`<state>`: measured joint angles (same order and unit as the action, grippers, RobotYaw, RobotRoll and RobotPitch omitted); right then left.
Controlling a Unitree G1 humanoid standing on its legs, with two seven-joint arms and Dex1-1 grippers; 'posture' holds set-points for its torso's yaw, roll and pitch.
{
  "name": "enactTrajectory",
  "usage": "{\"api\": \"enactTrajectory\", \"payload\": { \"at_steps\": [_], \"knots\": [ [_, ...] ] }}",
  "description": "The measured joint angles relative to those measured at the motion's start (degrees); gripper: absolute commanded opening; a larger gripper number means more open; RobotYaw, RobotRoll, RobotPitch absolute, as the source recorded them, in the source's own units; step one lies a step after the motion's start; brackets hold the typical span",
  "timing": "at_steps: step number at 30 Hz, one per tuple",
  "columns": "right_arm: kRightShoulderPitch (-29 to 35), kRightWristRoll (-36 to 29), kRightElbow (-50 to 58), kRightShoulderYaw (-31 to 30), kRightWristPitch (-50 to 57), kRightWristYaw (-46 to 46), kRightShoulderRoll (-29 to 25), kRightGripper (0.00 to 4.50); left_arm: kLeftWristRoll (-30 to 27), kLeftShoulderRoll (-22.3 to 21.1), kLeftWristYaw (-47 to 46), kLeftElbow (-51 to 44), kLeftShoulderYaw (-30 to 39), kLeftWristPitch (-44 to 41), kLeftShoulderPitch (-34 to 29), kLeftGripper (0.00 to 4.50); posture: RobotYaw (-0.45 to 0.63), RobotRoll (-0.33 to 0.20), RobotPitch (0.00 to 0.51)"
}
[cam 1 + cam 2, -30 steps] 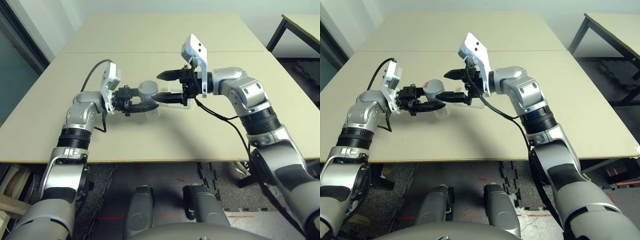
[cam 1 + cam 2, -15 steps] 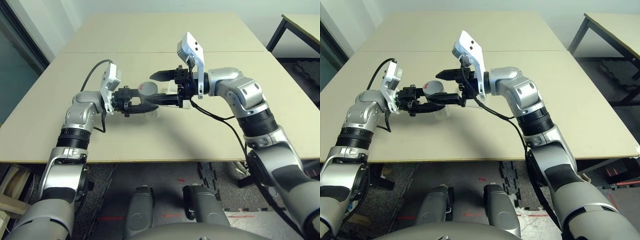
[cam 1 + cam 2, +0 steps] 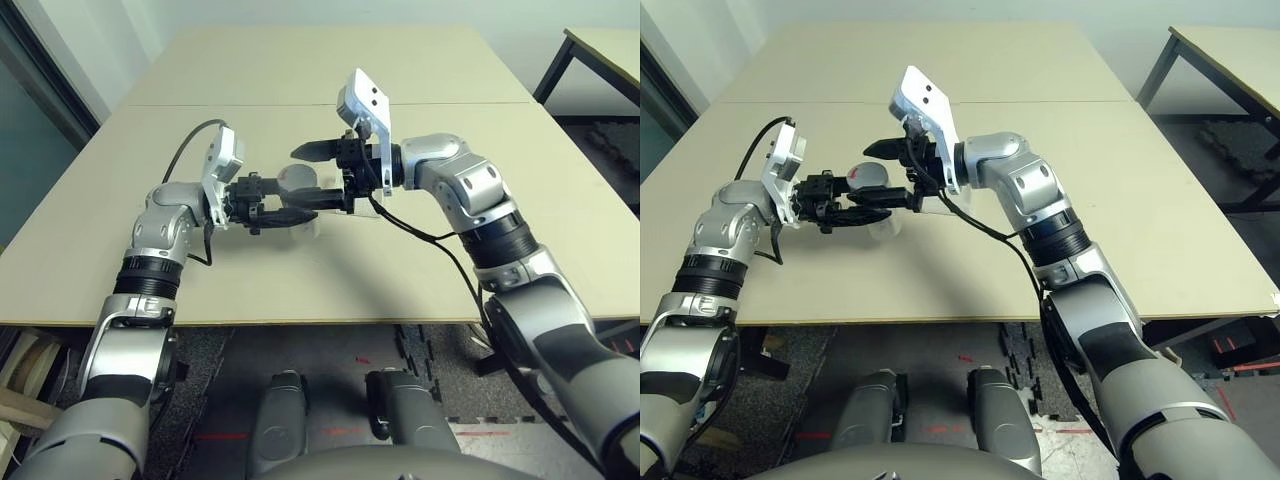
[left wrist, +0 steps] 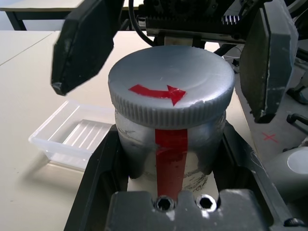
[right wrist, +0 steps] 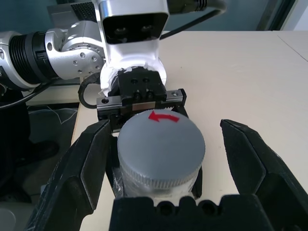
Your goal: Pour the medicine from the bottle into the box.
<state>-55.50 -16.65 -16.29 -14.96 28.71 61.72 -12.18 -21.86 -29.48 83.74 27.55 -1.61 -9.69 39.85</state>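
Since a second ago the right end effector (image 3: 318, 175) has slid toward the robot's left, so its two black fingers, which then stood just short of the bottle (image 3: 293, 183), now straddle the cap (image 4: 171, 91); the left arm and the bottle look unchanged

Both arms meet above the tan bench (image 3: 420, 260), their end effectors pointing at each other roughly level. The left end effector (image 3: 283, 208) is clamped narrow around the silvery-grey body of the bottle, holding it up off the bench with the cap facing up. The left wrist view shows the ribbed grey cap with its red arrow on top and a red strip running down the bottle's side between the fingers (image 4: 96, 173)

The right end effector stands wide. In its wrist view one finger (image 5: 79, 168) lies on each side of the cap (image 5: 160, 144), with a gap showing on both sides, so it is around the cap but not gripping it

The box (image 4: 74, 137), clear plastic and lidless, lies flat on the bench just below and behind the two end effectors; nothing can be made out inside it
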Motion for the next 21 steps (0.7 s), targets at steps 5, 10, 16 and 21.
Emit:
{"api": "enactTrajectory", "payload": {
  "at_steps": [5, 10, 16, 21],
  "knots": [
    [0.0, 0.3, -0.5, 0.0, -0.1, 0.1, 0.1, 4.5, 0.0, 0.0, 0.0, 0.0, 0.0, 0.0, 0.0, 2.55, 0.01, 0.0, 0.068],
    [0.0, 0.3, -0.6, 0.0, 0.0, 0.8, 0.2, 3.55, -0.1, 0.0, 0.0, 0.0, 0.0, -0.1, 0.0, 2.55, 0.01, 0.0, 0.068],
    [0.0, 0.1, -0.6, 0.0, 0.8, 1.4, 0.3, 2.6, 0.0, 0.0, -0.2, -0.1, 0.0, 0.0, -0.1, 2.55, 0.01, 0.0, 0.071],
    [0.0, -0.6, -0.5, 0.4, 2.5, 1.1, 0.6, 2.6, -0.1, -0.1, -0.1, -0.1, 0.0, -0.2, -0.2, 2.55, 0.01, 0.0, 0.073]
  ]
}}
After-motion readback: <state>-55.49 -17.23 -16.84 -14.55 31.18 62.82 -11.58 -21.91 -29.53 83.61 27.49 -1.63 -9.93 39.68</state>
